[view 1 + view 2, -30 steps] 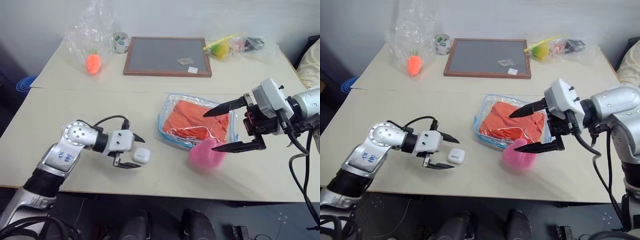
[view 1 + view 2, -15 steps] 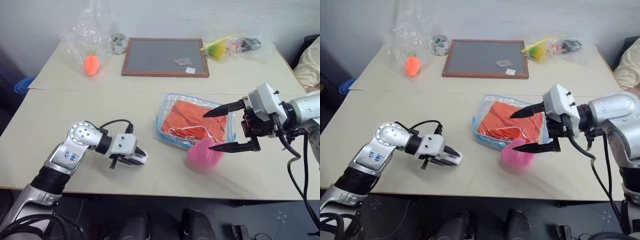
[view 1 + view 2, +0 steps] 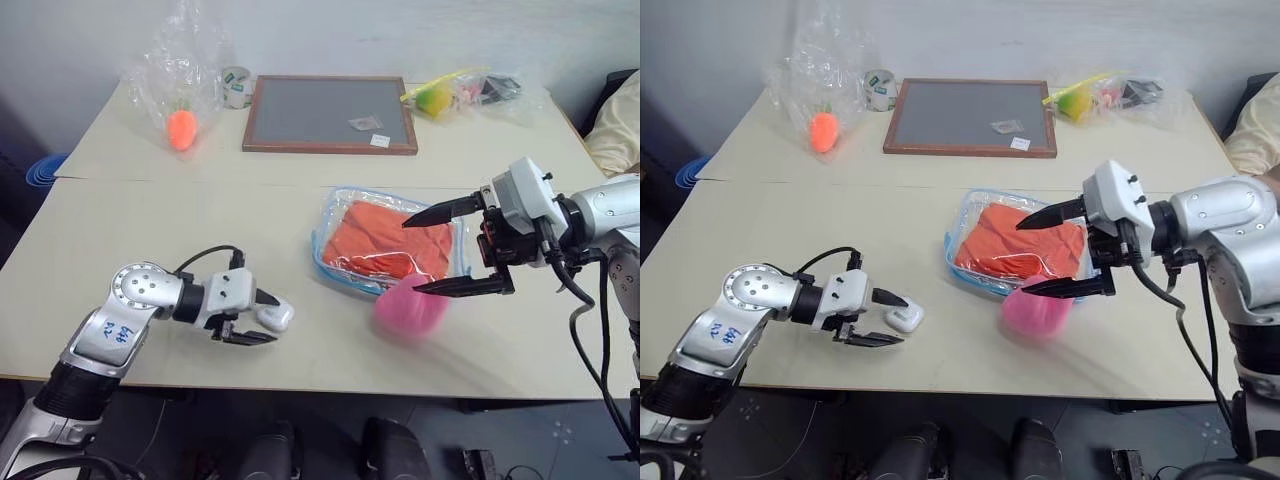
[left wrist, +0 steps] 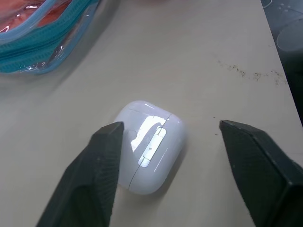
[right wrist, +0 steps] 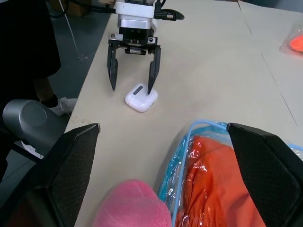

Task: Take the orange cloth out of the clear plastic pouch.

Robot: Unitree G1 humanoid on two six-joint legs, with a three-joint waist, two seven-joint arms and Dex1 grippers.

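The orange cloth (image 3: 385, 246) lay inside the clear plastic pouch (image 3: 345, 205), which rested flat at mid-table; no legible writing was noted on either. A pink plush toy (image 3: 410, 310) sat against the pouch's near edge. The right gripper (image 3: 455, 248) hovered over the pouch with jaws spread wide, grasping nothing. The left gripper (image 3: 258, 316), jaws apart, straddled a white earbud case (image 3: 275, 317) without clamping it. Further back stood a framed board (image 3: 330, 112) and a bagged carrot toy (image 3: 181, 128).
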